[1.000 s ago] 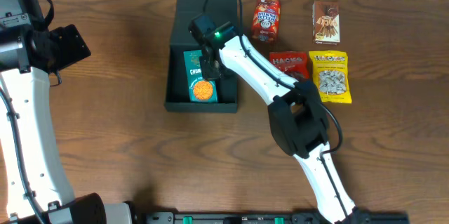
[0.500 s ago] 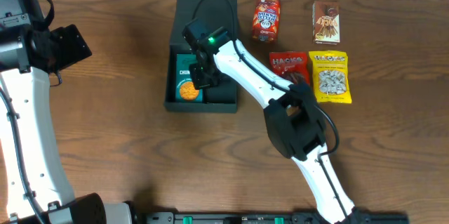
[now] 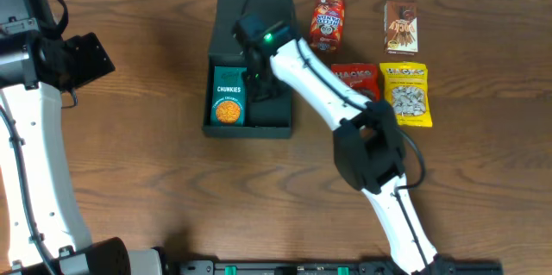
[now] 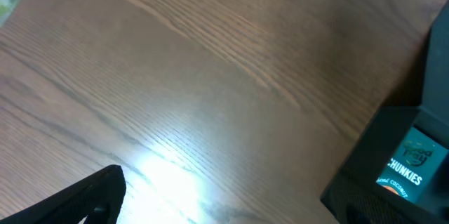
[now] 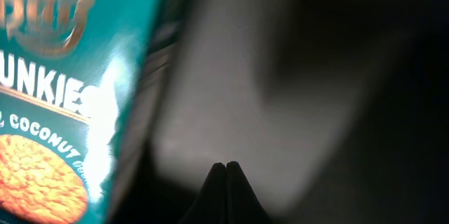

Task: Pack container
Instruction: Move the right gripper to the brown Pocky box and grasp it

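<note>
The container [image 3: 248, 129] is a dark open box at the back middle of the table, its lid flap lying open behind it. A teal Chunkies box [image 3: 228, 96] lies flat in its left half. My right gripper [image 3: 260, 82] is inside the container, just right of the Chunkies box. In the right wrist view its fingers [image 5: 226, 173] are shut together and empty over the container's dark floor [image 5: 280, 76], with the Chunkies box [image 5: 56, 97] at the left. My left gripper [image 3: 86, 58] is far to the left, open and empty [image 4: 224, 206] above bare wood. The container [image 4: 382, 147] shows at that view's right edge.
Right of the container lie a red snack packet [image 3: 327, 22], a brown packet [image 3: 401, 27], a red Hacks packet [image 3: 353, 78] partly under my right arm, and a yellow packet [image 3: 405, 94]. The container's right half holds only my gripper.
The Chunkies box went from the container's middle to its left side and now lies free. My right gripper has barely moved and is now to the right of it. The left arm has not moved.
</note>
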Motion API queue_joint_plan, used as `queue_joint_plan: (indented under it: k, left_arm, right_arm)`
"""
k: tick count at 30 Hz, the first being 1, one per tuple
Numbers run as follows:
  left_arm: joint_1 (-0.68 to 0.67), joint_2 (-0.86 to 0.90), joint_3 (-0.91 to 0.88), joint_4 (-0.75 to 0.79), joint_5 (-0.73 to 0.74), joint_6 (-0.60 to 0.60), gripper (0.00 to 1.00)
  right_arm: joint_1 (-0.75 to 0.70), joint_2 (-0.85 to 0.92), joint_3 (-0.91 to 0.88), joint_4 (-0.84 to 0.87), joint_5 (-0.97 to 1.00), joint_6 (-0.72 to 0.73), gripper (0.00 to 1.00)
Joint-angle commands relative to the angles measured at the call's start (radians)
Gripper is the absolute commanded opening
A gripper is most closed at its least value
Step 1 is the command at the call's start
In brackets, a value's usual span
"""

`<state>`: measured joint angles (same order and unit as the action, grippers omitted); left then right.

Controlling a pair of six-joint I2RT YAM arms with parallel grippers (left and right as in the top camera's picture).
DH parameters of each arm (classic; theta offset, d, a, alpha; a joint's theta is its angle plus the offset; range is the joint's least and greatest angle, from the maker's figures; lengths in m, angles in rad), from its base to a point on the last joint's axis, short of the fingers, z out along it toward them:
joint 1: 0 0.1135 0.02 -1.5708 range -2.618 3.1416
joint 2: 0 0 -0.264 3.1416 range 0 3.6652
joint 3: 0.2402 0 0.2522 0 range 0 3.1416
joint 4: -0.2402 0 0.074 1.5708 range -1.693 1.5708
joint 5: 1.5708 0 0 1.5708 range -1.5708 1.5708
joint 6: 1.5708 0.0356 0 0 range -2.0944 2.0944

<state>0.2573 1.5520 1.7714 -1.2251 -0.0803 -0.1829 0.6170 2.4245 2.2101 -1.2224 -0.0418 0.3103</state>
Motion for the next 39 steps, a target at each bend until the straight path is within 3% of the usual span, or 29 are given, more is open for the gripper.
queue_joint_plan:
  k: [1,10,13,15,17,20,22,28,31,39]
  left_arm:
    - [0.003,-0.002,-0.064,0.009,0.004,0.003,0.95]
    - [0.003,-0.002,-0.268,0.134,0.121,-0.005,0.95]
    - [0.003,-0.002,-0.293,0.14,0.123,-0.005,0.95]
    - [0.001,-0.002,-0.295,0.142,0.124,-0.005,0.95]
    - [-0.009,-0.002,-0.295,0.152,0.142,-0.004,0.95]
    - [-0.037,-0.002,-0.295,0.209,0.222,0.036,0.95]
    - [-0.07,-0.002,-0.295,0.266,0.275,0.066,0.95]
    - [-0.211,-0.002,-0.295,0.413,0.277,0.072,0.95]
    - [-0.267,-0.002,-0.295,0.428,0.209,0.071,0.95]
    - [-0.284,-0.002,-0.295,0.439,0.122,0.072,0.95]
  right_arm:
    - [-0.049,-0.104,0.1,-0.027,0.158,-0.069,0.01]
    - [-0.296,-0.2,0.129,0.082,0.197,-0.178,0.02]
    - [-0.404,-0.185,0.126,0.144,0.195,-0.212,0.1]
    - [-0.466,-0.172,0.126,0.184,0.18,-0.218,0.27]
    - [-0.536,-0.145,0.126,0.232,0.103,-0.272,0.63]
    - [-0.607,-0.098,0.126,0.28,0.04,-0.344,0.89]
    - [-0.634,-0.069,0.126,0.305,0.037,-0.382,0.97]
    - [-0.679,0.021,0.126,0.387,0.025,-0.423,0.99]
    - [-0.682,0.06,0.126,0.417,0.0,-0.424,0.99]
    - [-0.682,0.119,0.125,0.417,0.02,-0.423,0.99]
